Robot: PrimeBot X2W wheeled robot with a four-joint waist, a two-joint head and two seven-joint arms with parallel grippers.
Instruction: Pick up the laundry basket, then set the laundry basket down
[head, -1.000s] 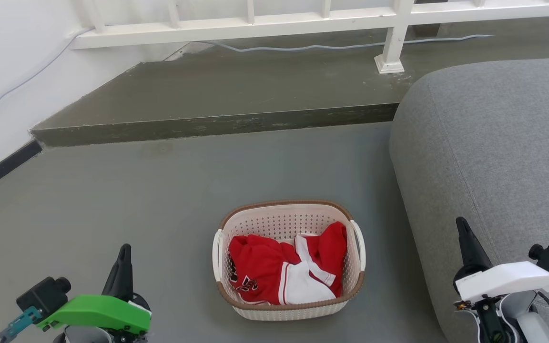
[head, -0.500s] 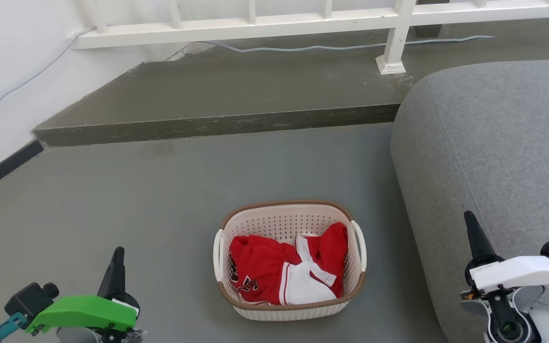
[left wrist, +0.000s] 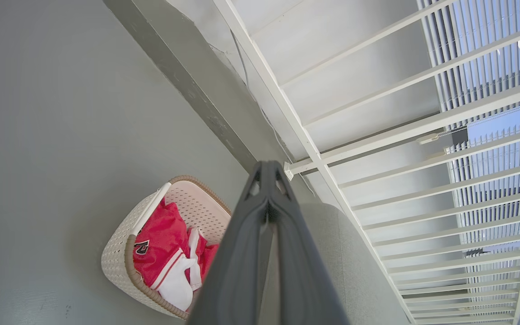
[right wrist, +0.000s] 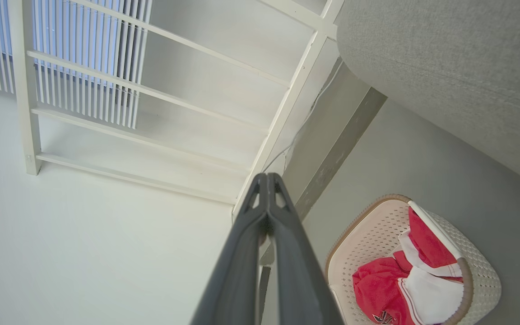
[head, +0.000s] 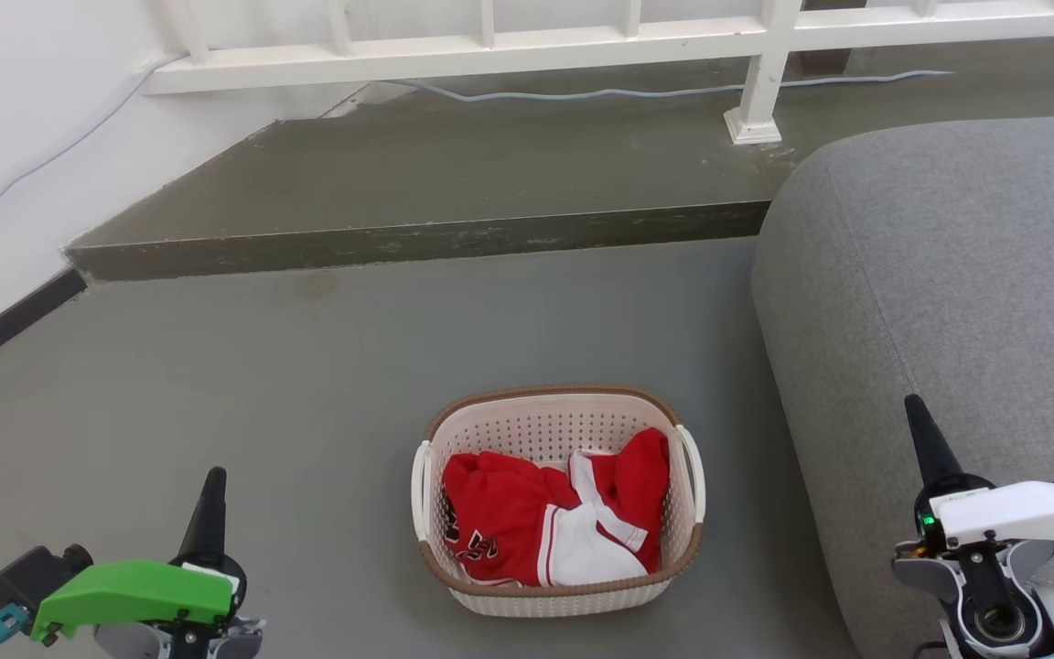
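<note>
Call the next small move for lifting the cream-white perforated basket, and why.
Probably swing the left gripper and right gripper inward toward the white loop handles, opening them on the way. The cream-white perforated plastic laundry basket with a brown rim sits ungrasped on the grey floor, and both grippers are shut and hang out to its sides.

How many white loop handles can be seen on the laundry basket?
2. In the head view, one handle is on the laundry basket's left side, and the other handle is on its right side, nearer the grey sofa. None appears hidden.
</note>
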